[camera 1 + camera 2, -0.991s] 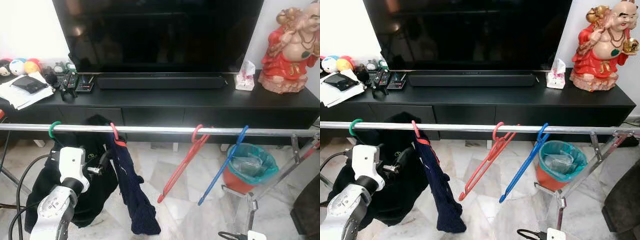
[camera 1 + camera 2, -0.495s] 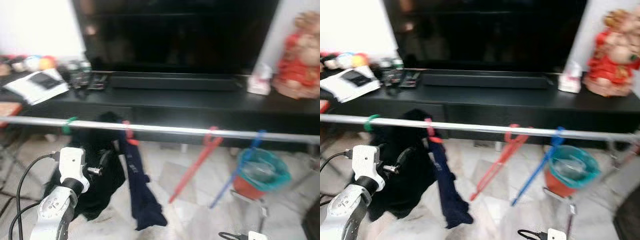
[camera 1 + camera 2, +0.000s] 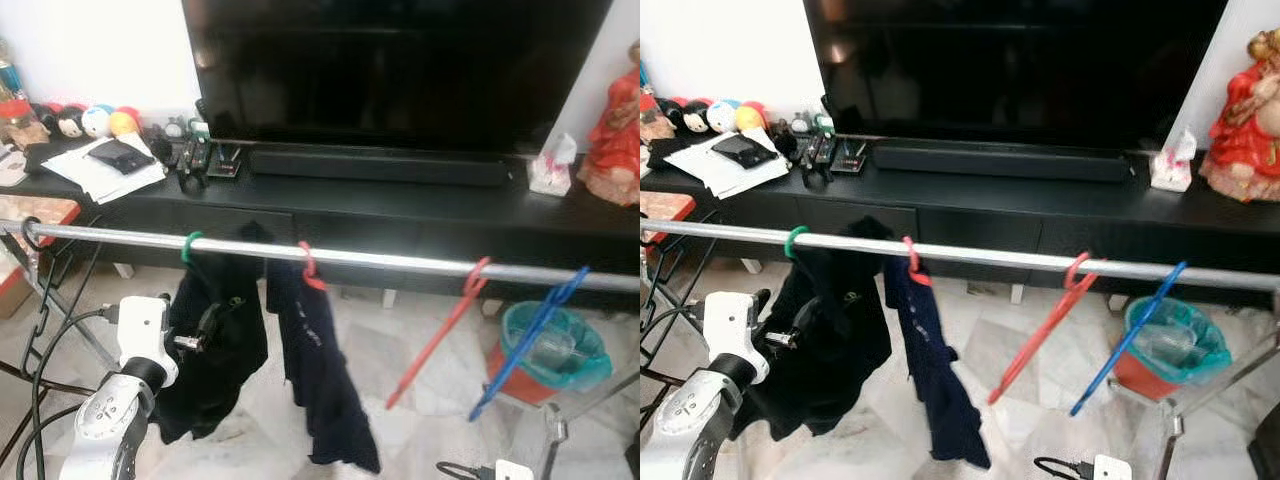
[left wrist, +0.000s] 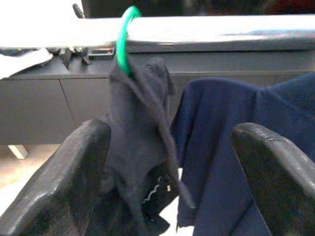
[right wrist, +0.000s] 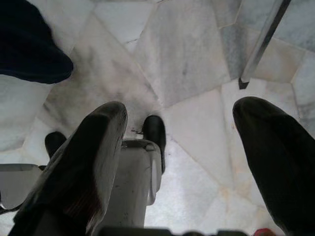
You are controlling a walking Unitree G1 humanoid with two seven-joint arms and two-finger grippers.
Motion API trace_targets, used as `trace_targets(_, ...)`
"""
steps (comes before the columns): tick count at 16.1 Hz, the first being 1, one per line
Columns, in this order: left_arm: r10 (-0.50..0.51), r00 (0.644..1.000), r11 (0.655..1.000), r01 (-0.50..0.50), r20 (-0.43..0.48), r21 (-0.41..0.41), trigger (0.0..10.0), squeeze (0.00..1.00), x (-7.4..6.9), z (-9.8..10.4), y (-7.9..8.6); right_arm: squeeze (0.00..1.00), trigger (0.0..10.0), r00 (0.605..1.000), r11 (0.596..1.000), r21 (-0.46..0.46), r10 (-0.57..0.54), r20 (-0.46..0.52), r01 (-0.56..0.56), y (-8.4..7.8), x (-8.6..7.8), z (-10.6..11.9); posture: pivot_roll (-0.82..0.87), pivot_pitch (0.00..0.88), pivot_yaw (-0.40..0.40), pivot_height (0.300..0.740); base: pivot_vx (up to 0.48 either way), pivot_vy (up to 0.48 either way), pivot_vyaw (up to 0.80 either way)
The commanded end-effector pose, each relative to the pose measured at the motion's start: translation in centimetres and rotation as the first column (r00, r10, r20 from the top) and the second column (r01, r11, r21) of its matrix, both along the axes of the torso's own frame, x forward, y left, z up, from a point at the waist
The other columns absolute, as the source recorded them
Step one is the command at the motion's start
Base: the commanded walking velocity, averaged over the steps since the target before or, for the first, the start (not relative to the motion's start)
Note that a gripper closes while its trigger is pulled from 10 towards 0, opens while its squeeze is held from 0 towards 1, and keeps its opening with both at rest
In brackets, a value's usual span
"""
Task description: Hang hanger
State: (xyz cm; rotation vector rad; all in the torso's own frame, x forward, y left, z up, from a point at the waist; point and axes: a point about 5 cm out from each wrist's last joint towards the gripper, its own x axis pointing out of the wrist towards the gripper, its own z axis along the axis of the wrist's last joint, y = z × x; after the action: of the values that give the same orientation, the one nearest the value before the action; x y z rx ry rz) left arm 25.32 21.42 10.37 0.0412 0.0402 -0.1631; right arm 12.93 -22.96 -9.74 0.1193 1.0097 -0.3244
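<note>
My left tool (image 4: 167, 162), fingers spread wide and empty, points at the black garment (image 3: 215, 340) on the green hanger (image 3: 190, 246) toward the rail's (image 3: 400, 258) left end, then navy cloth (image 3: 325, 390), red hanger (image 3: 440, 325), blue hanger (image 3: 530, 335); right tool (image 5: 179, 132) wide over floor (image 5: 187, 64).

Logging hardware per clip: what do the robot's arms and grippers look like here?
The left arm is silver with a white wrist block and black cables looping from it. Each gripper has two long, rounded black fingers: left gripper, right gripper.
</note>
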Motion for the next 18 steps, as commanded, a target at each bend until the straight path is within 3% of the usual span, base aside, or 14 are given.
trace_targets(1, -0.011, 1.000, 1.000, 0.011, 0.006, 0.004, 10.0, 0.00, -0.08, 0.15, -0.05, 0.00, 10.0, 1.000, 1.000, 0.004, -0.008, -0.015, 0.008, 0.09, -0.34, -0.15, 0.07, 0.000, 0.023, 0.740, 0.000, 0.000, 0.00)
trace_targets(18, -0.015, 1.000, 0.999, 0.015, 0.006, 0.035, 10.0, 0.00, 0.23, 0.62, 0.10, 0.00, 10.0, 1.000, 1.000, 0.012, -0.007, -0.018, 0.007, 0.51, -0.23, -0.22, 0.08, 0.000, 0.027, 0.740, 0.000, 0.000, 0.00)
